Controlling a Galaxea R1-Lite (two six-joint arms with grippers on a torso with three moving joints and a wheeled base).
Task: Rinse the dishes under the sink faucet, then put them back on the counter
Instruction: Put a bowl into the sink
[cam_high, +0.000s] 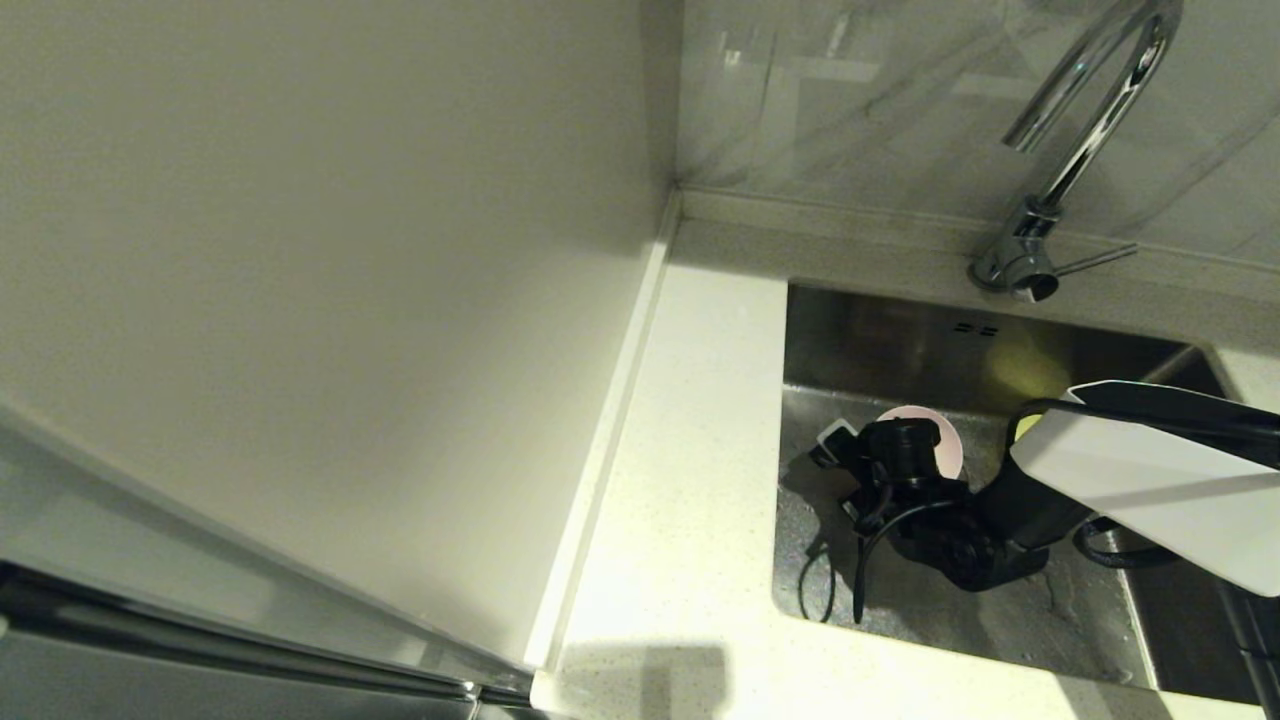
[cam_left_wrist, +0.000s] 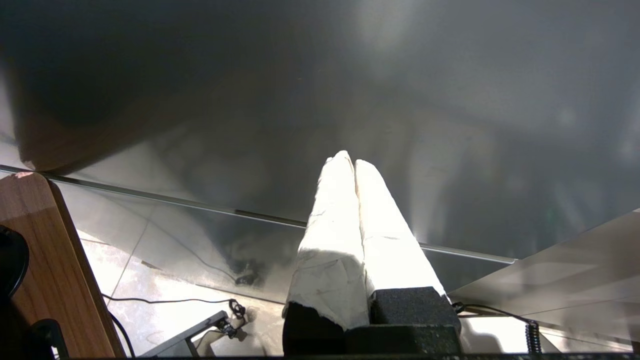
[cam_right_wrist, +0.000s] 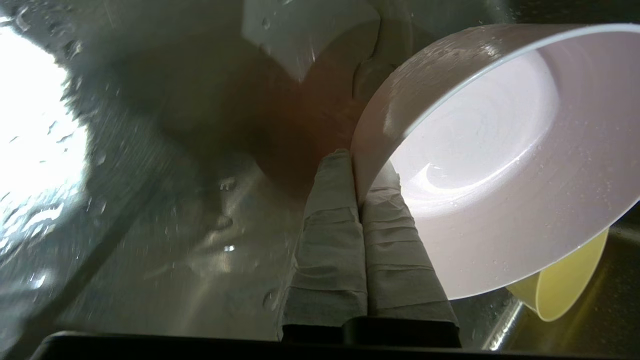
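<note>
My right gripper (cam_right_wrist: 356, 172) is shut on the rim of the pale pink bowl (cam_right_wrist: 495, 160), one finger inside the wall and one outside, holding it tilted above the wet floor of the sink (cam_high: 1040, 610). In the head view the pink bowl (cam_high: 945, 432) peeks out behind the black wrist, low in the basin's left half. The yellow bowl (cam_right_wrist: 565, 282) lies to the right of the pink one. The grey-blue bowl is out of view. The chrome faucet (cam_high: 1085, 140) stands at the back right. My left gripper (cam_left_wrist: 350, 162) is shut and empty, parked away from the sink.
The white speckled counter (cam_high: 680, 480) runs left of the basin, bounded by an off-white vertical panel (cam_high: 320, 300). Two overflow slots (cam_high: 975, 328) mark the sink's back wall. The faucet's side lever (cam_high: 1095, 260) points right. Water drops cover the basin floor.
</note>
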